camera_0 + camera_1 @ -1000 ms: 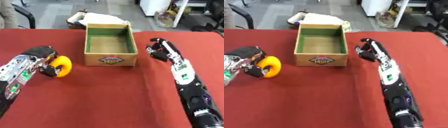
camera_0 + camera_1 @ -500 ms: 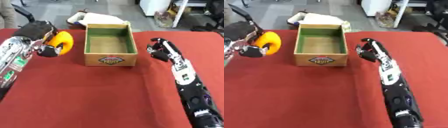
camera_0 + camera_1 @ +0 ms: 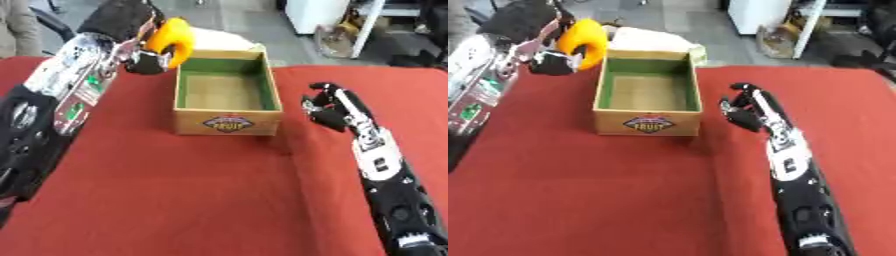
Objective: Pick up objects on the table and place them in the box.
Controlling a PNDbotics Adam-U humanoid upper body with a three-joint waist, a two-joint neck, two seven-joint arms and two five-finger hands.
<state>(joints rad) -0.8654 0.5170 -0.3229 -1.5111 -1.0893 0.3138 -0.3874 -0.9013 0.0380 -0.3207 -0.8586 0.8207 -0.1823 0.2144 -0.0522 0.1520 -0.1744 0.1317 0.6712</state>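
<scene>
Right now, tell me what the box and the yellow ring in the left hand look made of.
Box: probably cardboard or thin wood, matte tan walls, green lining, a printed label on the front. Yellow ring, held by the left hand: smooth and rounded, likely plastic or rubber; the look leaves it open.

The worktop [image 3: 201,200] has a red cloth on it that fills most of the view. Past its far edge is a grey floor [image 3: 236,15]. A white cabinet [image 3: 315,15] stands on the floor past the far right corner. Next to it is a metal shelf [image 3: 372,22] with things on it that are too blurry to make out. A black chair [image 3: 48,25] shows past the far left corner. Something white and soft [image 3: 649,37] lies just past the far edge, near the middle.
</scene>
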